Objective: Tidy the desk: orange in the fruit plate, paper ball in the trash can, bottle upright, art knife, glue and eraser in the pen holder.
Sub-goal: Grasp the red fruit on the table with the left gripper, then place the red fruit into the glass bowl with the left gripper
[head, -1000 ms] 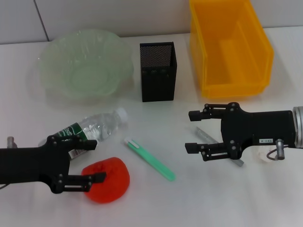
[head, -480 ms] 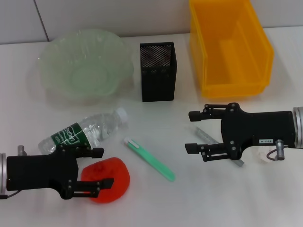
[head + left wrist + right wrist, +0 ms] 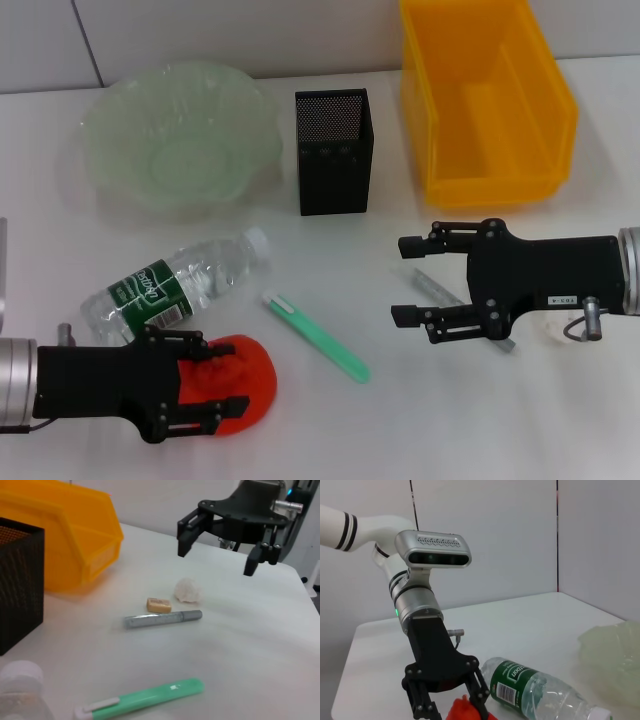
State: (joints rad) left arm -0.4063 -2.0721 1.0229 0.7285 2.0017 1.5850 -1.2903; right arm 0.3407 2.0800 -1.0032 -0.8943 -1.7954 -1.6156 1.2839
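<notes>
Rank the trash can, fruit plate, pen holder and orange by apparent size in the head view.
1. trash can and fruit plate: similar spread, too close to rank.
2. pen holder.
3. orange, partly hidden by the left gripper, so unsure.

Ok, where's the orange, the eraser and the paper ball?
orange (image 3: 250, 375), head view, its bare side beyond the left gripper's fingertips.
eraser (image 3: 159, 605), left wrist view, middle of its top face.
paper ball (image 3: 187, 590), left wrist view, middle of the wad.

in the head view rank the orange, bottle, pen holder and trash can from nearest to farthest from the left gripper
1. orange: between the open fingers of the left gripper.
2. bottle: lying just beyond it.
3. pen holder: mid-table, farther back.
4. trash can: far right corner.
</notes>
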